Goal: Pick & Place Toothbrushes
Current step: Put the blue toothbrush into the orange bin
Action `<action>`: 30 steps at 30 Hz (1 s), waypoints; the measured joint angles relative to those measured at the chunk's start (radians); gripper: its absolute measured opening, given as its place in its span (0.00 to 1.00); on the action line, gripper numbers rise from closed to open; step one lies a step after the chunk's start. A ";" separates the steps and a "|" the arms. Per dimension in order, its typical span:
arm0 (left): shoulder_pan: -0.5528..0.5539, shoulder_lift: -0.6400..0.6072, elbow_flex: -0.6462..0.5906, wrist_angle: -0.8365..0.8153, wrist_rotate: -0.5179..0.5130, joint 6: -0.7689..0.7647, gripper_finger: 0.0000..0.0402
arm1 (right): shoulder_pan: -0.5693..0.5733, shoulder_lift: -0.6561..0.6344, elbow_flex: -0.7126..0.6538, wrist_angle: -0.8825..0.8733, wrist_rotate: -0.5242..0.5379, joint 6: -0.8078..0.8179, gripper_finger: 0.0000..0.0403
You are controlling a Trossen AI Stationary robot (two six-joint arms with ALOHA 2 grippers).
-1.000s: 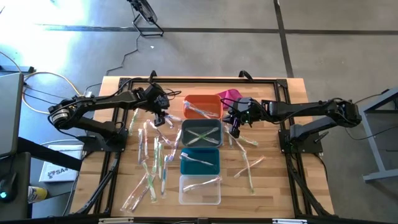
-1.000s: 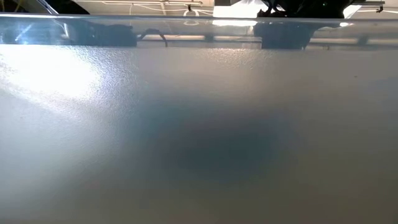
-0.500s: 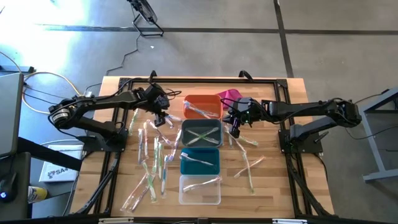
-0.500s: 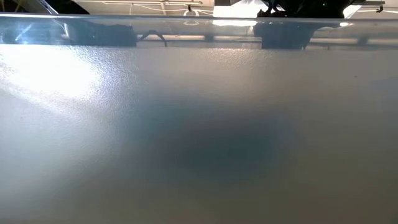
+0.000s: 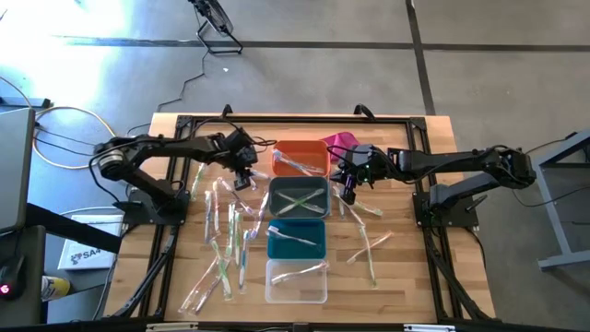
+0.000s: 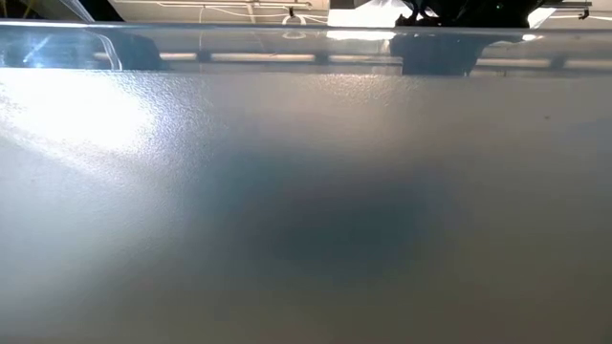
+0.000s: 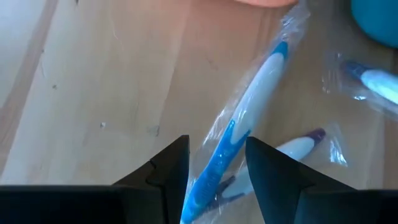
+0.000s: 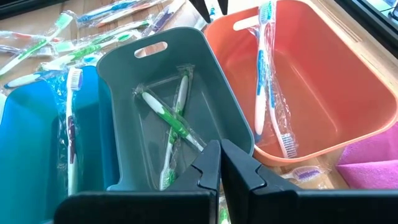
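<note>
Several wrapped toothbrushes lie loose on the wooden table left of the bins, and a few more lie to the right. My left gripper is open and low over the left pile. In its wrist view a blue-and-white toothbrush lies flat on the wood, its handle between the fingers of my left gripper. My right gripper is shut and hangs beside the grey bin, holding nothing; in its own wrist view my right gripper shows above the bin's rim. My left gripper comes from above, slanting down, with one finger on each side of the blue toothbrush's handle, which lies on the table. Whether the fingers touch the wrapper I cannot tell.
A row of bins runs down the table's middle: orange, grey, teal, clear, each with toothbrushes inside. A magenta cloth lies at the far side. A cloudy surface fills the low view.
My left gripper has sunk toward the table, onto the toothbrushes left of the orange bin, its arm folding lower. The right arm has kept still.
</note>
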State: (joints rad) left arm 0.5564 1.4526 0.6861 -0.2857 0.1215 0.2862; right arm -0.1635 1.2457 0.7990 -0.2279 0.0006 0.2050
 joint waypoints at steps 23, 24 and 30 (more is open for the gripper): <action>0.000 0.006 0.000 -0.009 0.002 -0.009 0.38 | 0.000 0.000 0.000 0.000 0.000 0.000 0.01; 0.000 0.006 0.000 -0.009 0.002 -0.013 0.38 | 0.000 0.000 0.000 0.000 0.000 0.000 0.01; 0.000 0.006 0.000 -0.009 0.002 -0.029 0.38 | 0.000 0.000 0.000 0.000 0.000 0.000 0.01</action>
State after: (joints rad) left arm 0.5560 1.4590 0.6861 -0.2947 0.1234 0.2569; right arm -0.1636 1.2457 0.7990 -0.2281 0.0010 0.2050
